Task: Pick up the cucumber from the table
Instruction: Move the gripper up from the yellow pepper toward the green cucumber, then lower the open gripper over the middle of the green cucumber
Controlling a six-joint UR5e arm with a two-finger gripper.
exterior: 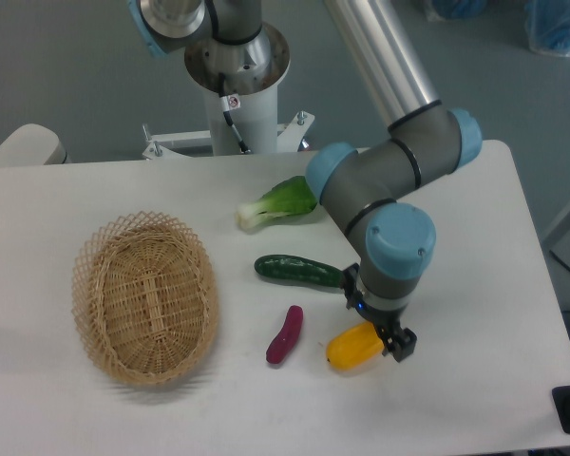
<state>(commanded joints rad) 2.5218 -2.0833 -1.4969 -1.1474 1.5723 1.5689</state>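
Jaws visible under the wrist; they stand wide open, and the gripper point(391, 340) sits beside a yellow item point(353, 347), not the cucumber point(299, 271).
Cucumber lies free on the table point(475, 285), just left of the arm. Judged firm, glossy, likely slippery; grip across mid-length.

basket point(144, 296) left on the table point(57, 199), cucumber point(299, 270) centre, bok choy point(277, 202) behind it, sweet potato point(285, 334) in front

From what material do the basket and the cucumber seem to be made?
The basket looks like woven wicker or rattan: pale tan strands, open weave, matte. The cucumber appears glossy and smooth, dark green with light highlights; whether it is real or plastic cannot be told.
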